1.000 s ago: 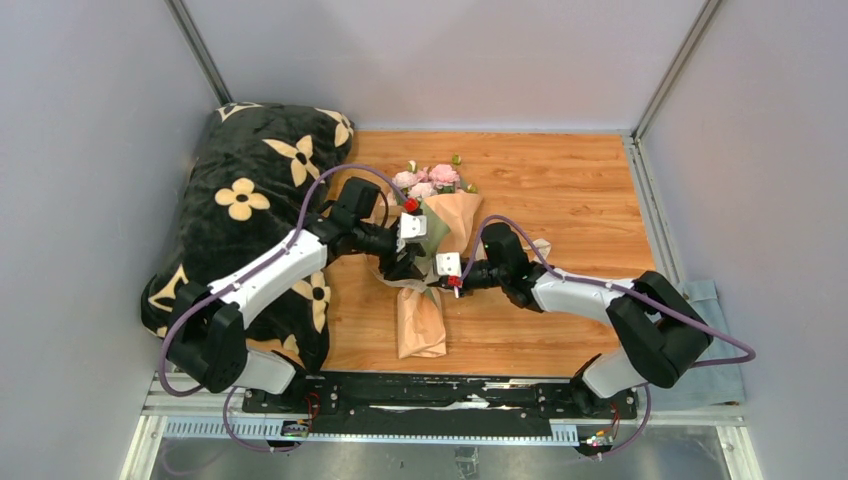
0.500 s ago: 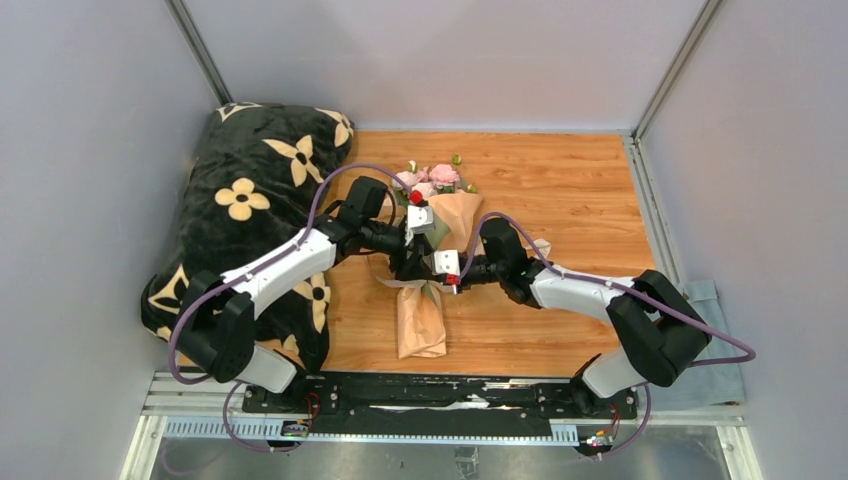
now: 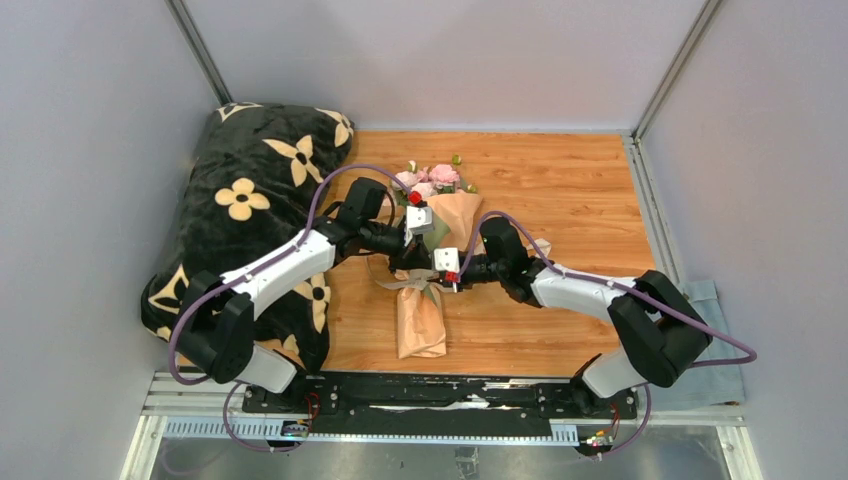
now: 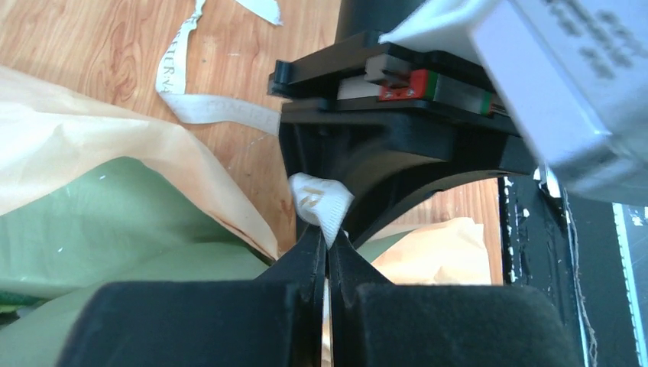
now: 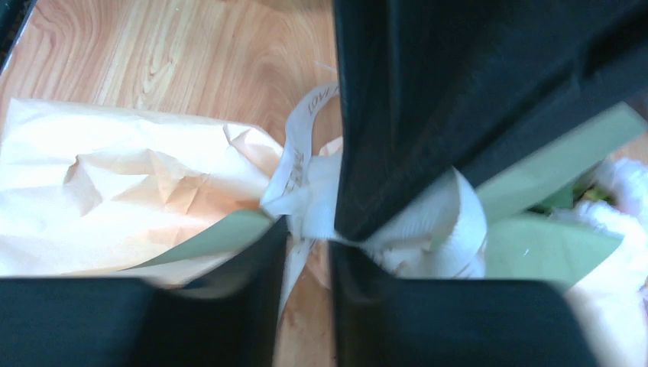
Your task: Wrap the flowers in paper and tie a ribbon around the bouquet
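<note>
Bouquet (image 3: 420,322) lying mid wooden tabletop (image 3: 565,190), flowers (image 3: 432,178) pointing far. Grey walls (image 3: 440,60) enclosing; black floral blanket (image 3: 250,190) lying left. Left gripper (image 4: 327,243) pinching ribbon (image 4: 321,205) tight. Right gripper (image 5: 308,237) standing slightly parted, ribbon passing between.

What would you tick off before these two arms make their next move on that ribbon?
1. Left gripper shut on the ribbon: ok.
2. Right gripper holding the ribbon: cannot tell; its jaws stand slightly apart with a strand in the gap.
3. Ribbon cinched around the paper: ok.
4. Ribbon tied off: cannot tell, that spot is covered.
5. Flowers sitting inside the wrap: ok.
</note>
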`<state>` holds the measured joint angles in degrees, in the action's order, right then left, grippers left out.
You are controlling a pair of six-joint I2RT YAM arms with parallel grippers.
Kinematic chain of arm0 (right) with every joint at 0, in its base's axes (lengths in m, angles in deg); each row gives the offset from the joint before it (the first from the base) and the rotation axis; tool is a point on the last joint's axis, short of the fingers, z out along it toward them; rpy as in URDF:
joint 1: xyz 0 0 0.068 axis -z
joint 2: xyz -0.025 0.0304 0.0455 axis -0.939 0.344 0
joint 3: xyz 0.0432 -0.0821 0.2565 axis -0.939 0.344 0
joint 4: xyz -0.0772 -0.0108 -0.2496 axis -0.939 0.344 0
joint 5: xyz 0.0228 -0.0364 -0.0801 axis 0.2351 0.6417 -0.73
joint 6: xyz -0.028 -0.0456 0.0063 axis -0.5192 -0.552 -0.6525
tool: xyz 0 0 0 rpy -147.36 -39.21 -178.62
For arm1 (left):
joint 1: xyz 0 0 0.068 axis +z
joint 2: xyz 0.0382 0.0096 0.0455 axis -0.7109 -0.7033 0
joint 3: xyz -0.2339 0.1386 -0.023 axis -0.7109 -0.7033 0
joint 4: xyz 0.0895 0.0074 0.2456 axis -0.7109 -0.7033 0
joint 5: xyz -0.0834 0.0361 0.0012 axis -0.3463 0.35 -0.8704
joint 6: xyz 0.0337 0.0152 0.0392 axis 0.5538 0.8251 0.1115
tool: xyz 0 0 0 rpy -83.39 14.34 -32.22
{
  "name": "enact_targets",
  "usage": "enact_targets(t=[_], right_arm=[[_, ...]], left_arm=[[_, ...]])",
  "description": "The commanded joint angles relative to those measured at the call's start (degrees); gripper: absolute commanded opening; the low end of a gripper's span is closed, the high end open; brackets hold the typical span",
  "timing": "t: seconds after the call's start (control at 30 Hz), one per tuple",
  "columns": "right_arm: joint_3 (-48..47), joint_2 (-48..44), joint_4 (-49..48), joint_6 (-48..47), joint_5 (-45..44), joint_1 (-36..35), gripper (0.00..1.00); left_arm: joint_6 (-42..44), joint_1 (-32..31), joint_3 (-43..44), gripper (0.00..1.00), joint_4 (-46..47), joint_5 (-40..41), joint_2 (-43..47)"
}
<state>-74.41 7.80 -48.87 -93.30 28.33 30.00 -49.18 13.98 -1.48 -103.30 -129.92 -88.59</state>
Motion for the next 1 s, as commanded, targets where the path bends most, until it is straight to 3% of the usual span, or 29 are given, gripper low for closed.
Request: enact_targets(t=[0.0, 0.07, 0.17, 0.27, 0.37, 0.43, 0.53, 0.6, 0.73, 0.97], right_arm=[[-1.4, -3.6, 3.3, 3.9, -4.7, 0.6, 0.36], [-0.1, -7.2, 4.9, 8.6, -9.1, 0.9, 0.5], [2.7, -14.3, 8.0, 15.3, -15.0, 2.3, 0.59], [4.7, -21.5, 11.3, 24.2, -26.5, 6.1, 0.69], [1.8, -22.0, 18.8, 36.8, -33.8, 15.6, 0.71], [-3.6, -18.1, 30.0, 42.7, -35.7, 23.4, 0.75], [-12.6, -8.3, 42.4, 47.5, -43.4, 30.9, 0.71], [-16.7, -2.0, 47.7, 46.6, -43.0, 33.8, 0.65], [-20.0, 7.1, 48.0, 46.8, -40.9, 35.7, 0.6], [-21.3, 13.6, 45.0, 47.6, -36.3, 35.8, 0.58]], left_arm=[[0.7, -0.1, -2.3, 0.0, 2.0, 4.3, 2.7], [0.3, 0.4, -3.7, 0.0, 4.8, 7.8, 3.9], [-1.2, 1.2, -5.4, 0.0, 8.7, 9.8, 5.1], [-1.1, 1.2, -6.5, 0.0, 9.4, 8.8, 6.0], [-1.3, 1.2, -7.6, 0.0, 10.3, 7.1, 6.9], [-2.7, 1.2, -8.1, 0.0, 12.0, 7.2, 7.3], [-4.7, 1.1, -8.6, 0.0, 15.2, 7.1, 7.9], [-4.8, 0.7, -8.7, 0.0, 15.5, 7.0, 8.3], [-7.3, 0.2, -9.6, 0.0, 17.1, 7.0, 8.9], [-13.7, -1.8, -11.5, 0.0, 22.6, 7.7, 10.5]])
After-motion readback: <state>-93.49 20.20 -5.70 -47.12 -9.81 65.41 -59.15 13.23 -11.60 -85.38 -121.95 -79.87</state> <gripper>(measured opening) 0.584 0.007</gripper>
